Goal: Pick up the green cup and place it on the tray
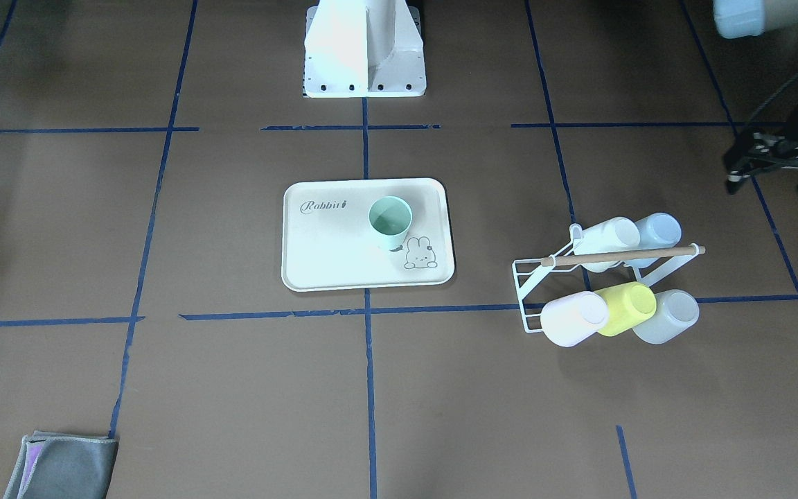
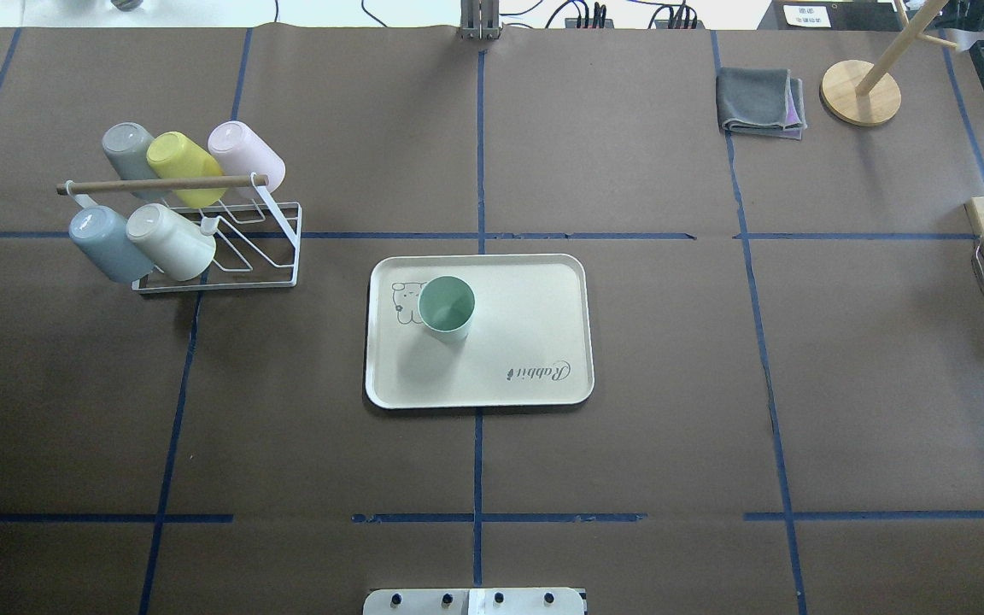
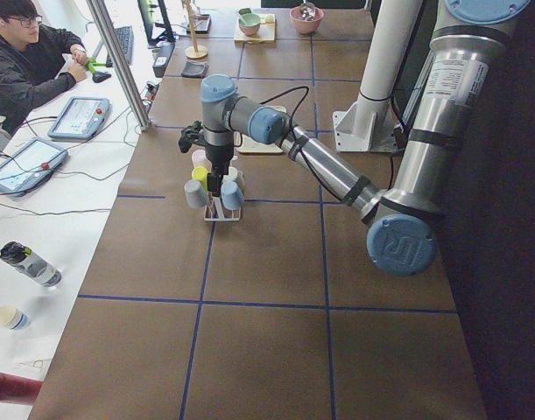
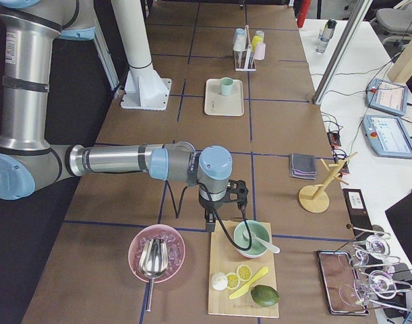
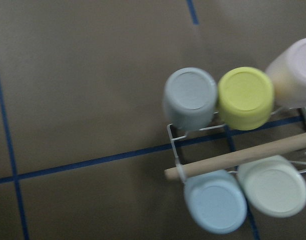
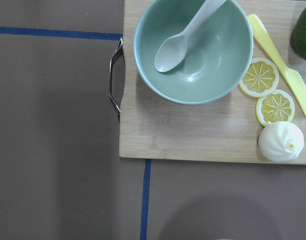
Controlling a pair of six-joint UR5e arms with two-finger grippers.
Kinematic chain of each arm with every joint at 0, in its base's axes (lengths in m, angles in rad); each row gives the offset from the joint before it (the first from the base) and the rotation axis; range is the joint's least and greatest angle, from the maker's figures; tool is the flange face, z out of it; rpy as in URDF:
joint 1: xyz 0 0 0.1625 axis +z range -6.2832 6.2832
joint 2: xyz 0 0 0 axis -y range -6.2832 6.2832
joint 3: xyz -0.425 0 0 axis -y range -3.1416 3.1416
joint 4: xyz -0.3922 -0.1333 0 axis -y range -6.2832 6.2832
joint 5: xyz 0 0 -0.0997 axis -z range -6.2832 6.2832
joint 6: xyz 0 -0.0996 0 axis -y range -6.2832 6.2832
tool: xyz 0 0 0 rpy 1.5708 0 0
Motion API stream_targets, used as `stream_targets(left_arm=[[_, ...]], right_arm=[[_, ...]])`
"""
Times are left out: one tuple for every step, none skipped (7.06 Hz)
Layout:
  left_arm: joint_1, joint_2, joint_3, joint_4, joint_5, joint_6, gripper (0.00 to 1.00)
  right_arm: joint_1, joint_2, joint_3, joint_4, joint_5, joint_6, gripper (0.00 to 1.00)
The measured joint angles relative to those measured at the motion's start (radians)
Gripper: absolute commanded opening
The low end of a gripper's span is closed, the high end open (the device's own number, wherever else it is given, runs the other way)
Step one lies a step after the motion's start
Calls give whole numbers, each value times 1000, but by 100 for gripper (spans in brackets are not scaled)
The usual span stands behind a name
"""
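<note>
The green cup (image 1: 391, 222) stands upright on the tray (image 1: 330, 249), beside the bunny drawing, its mouth up and nothing touching it. From overhead the green cup (image 2: 446, 308) sits in the left part of the tray (image 2: 526, 342). My left gripper (image 1: 772, 186) hangs high at the table's left end, above and beyond the cup rack (image 1: 530, 291), its dark fingertips apart and holding nothing. My right gripper (image 4: 222, 217) hovers far off at the other end, over a cutting board; I cannot tell whether it is open or shut.
The white wire rack (image 2: 278, 231) holds several pastel cups on their sides, among them a yellow cup (image 2: 184, 167). A grey cloth (image 2: 759, 102) and a wooden stand (image 2: 860, 92) sit at the far right. The cutting board (image 6: 193, 130) carries a green bowl (image 6: 193, 50) with a spoon.
</note>
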Motion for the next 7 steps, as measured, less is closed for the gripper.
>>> stream_targets(left_arm=[[-52,55,13,3,-18,25,100],[-104,98,41,0,-26,94,100],[-158,125,91,-2,-31,211,100],[-209,143,154,-4,-48,317,100],[-247,164,203,-5,-77,377,100],[-274,192,232,-6,-104,406,100],[-287,210,242,-7,-118,418,100]], right_arm=[[0,2,0,0,1,1,100],[1,3,0,0,1,2,100],[1,5,-1,0,1,2,100],[1,5,-1,1,1,2,100],[1,6,-1,1,1,2,100],[1,6,0,1,1,2,100],[1,7,0,2,1,2,100]])
